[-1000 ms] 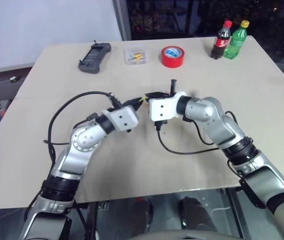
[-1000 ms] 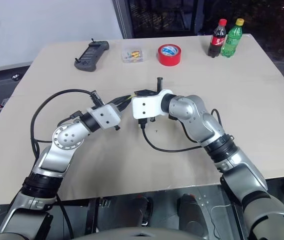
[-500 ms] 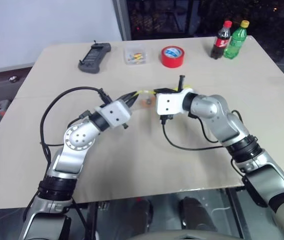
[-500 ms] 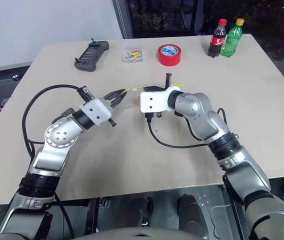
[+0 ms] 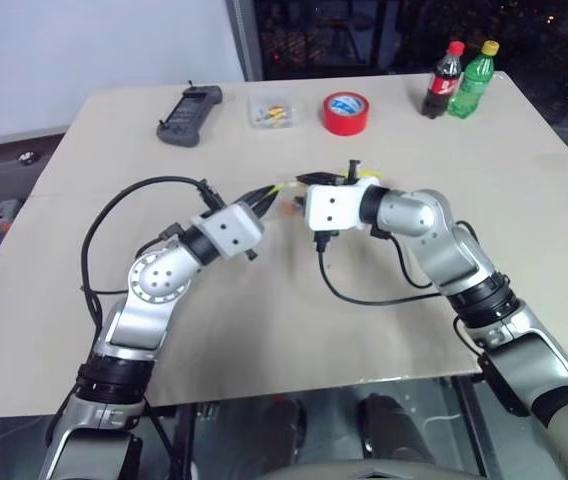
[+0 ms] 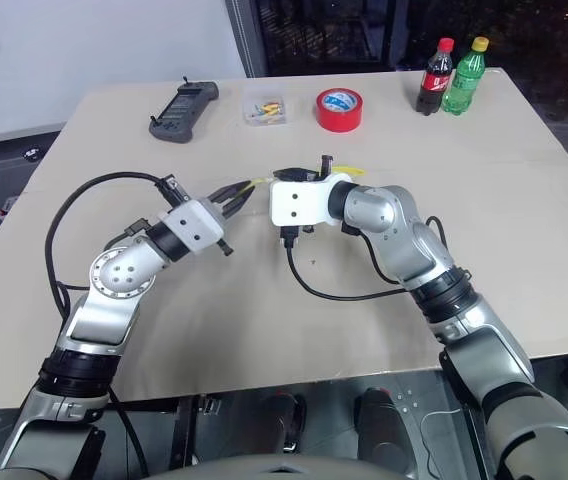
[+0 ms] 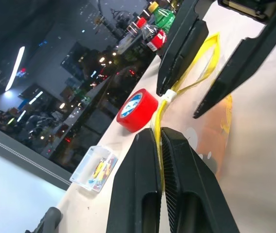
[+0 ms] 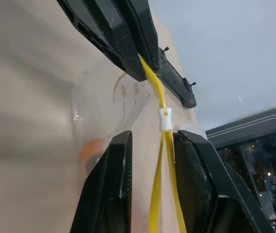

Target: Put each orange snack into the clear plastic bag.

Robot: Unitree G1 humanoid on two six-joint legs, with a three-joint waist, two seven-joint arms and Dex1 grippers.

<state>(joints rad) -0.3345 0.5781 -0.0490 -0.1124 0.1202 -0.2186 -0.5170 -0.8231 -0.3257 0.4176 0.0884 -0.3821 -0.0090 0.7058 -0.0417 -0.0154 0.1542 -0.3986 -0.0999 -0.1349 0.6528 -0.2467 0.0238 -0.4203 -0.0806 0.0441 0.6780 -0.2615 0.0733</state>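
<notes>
Above the middle of the table (image 5: 264,330), the clear plastic bag (image 8: 123,104) hung between the two grippers. The left gripper (image 7: 160,138) was pressed together on the bag's yellow seal strip (image 7: 189,80). The right gripper (image 8: 150,141) stood with its fingers spread on either side of that strip, not pinching it. An orange shape, probably one orange snack (image 8: 90,148), showed through the film. A red tape roll (image 5: 345,112) and two bottles (image 5: 459,80) stood at the far edge.
</notes>
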